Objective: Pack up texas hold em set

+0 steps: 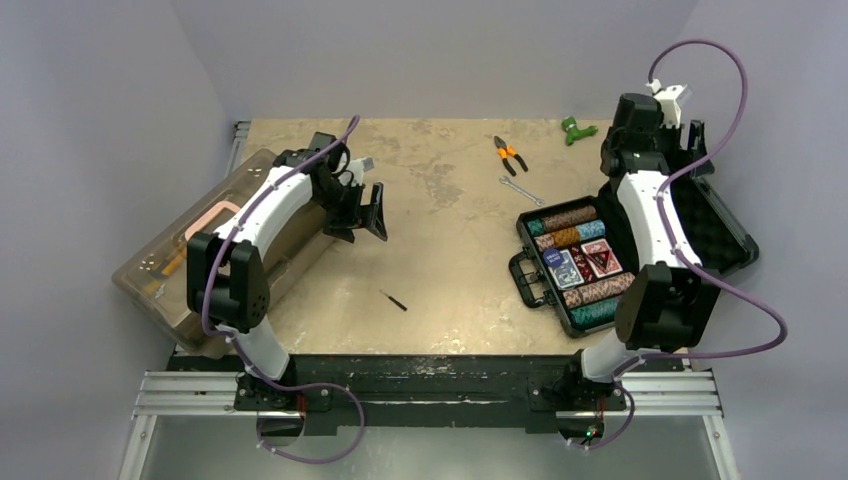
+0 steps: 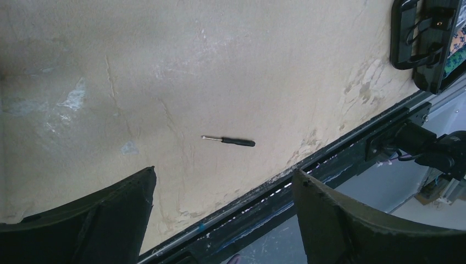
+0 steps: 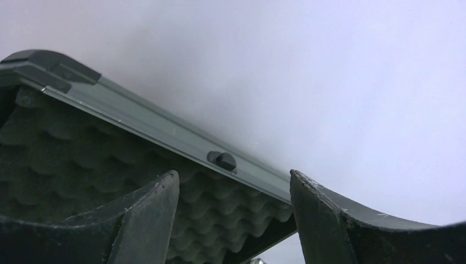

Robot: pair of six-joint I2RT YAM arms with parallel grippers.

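- Beige desk (image 1: 440, 200), grey walls all round.
- Black case (image 1: 527, 278) at 3 o'clock lies open, its foam lid (image 3: 82, 159) laid back; closing and latching remain, I judge.
- Right arm (image 1: 650, 215): jaws parted, empty, by the lid's rim.
- Left arm (image 1: 275, 195), 9 o'clock: jaws wide, empty.
- Chips (image 1: 598, 290) and card decks (image 1: 563, 268) already seated.
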